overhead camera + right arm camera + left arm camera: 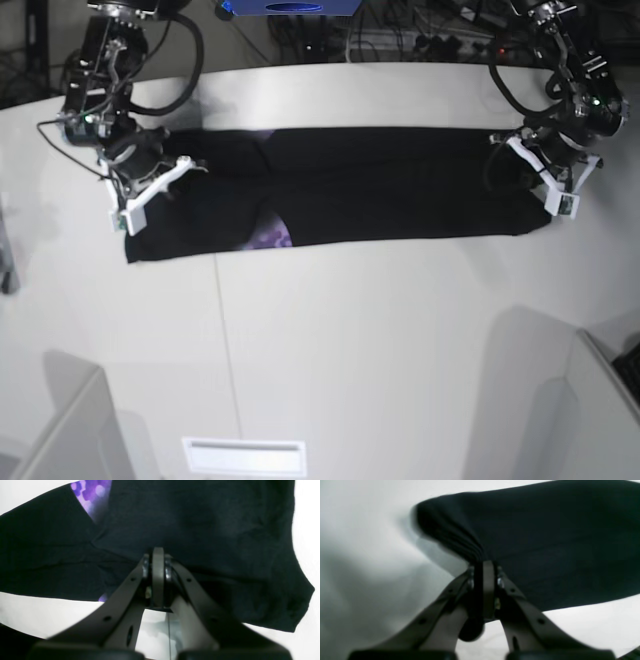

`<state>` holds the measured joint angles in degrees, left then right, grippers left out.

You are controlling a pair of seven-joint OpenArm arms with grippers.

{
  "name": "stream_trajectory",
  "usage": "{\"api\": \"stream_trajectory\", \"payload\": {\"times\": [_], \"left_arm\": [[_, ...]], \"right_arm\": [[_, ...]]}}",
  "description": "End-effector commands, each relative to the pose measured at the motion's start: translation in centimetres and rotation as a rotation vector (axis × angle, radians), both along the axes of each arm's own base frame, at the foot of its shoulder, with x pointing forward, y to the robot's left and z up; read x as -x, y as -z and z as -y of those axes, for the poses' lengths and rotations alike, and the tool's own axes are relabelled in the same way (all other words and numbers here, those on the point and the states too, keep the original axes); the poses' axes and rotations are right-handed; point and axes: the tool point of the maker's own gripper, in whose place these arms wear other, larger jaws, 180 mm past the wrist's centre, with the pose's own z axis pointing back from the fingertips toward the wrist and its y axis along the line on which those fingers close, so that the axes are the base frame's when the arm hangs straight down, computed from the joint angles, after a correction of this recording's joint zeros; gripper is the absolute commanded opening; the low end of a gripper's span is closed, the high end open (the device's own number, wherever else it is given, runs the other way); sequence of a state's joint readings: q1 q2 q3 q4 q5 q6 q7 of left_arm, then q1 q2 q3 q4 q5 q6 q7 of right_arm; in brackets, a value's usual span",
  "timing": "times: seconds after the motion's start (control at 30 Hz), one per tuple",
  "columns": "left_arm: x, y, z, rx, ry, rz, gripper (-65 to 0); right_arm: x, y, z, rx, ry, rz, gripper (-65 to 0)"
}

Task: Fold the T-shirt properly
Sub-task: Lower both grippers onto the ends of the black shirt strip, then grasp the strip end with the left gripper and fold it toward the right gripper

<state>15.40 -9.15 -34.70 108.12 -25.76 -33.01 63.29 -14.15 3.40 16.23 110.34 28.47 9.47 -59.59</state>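
Both ends are pinched tight here — the left end effector [486, 566] is clamped on bunched black cloth at one end of the T-shirt [380, 185], the right end effector [158, 555] on the other. Shirt's stretched long across the white counter [350, 340], a bit of purple print [268, 236] peeking out.

The left wrist view is smeared: the shirt's [545, 545] gathered edge blurs into the table [365, 555]. In the right wrist view the shirt runs off the top and left edges, and its print [92, 495] shows only as a broad purple patch at the top left and a small bit at the lower edge (the rest lies under folds).
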Motion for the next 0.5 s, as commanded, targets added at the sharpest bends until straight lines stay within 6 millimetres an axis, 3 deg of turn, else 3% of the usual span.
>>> {"api": "stream_trajectory", "payload": {"times": [0.0,0.47], "left_arm": [[-0.7,-1.1,0.5,-0.004,0.018,0.048,-65.0],[-1.8,0.2,9.9,0.167,0.118,0.032,-65.0]], "right_arm": [[-0.8,-1.0,0.1,-0.002,-0.001,0.045,-65.0],[-0.7,-0.9,0.1,-0.002,-0.001,0.043,-65.0]]}}
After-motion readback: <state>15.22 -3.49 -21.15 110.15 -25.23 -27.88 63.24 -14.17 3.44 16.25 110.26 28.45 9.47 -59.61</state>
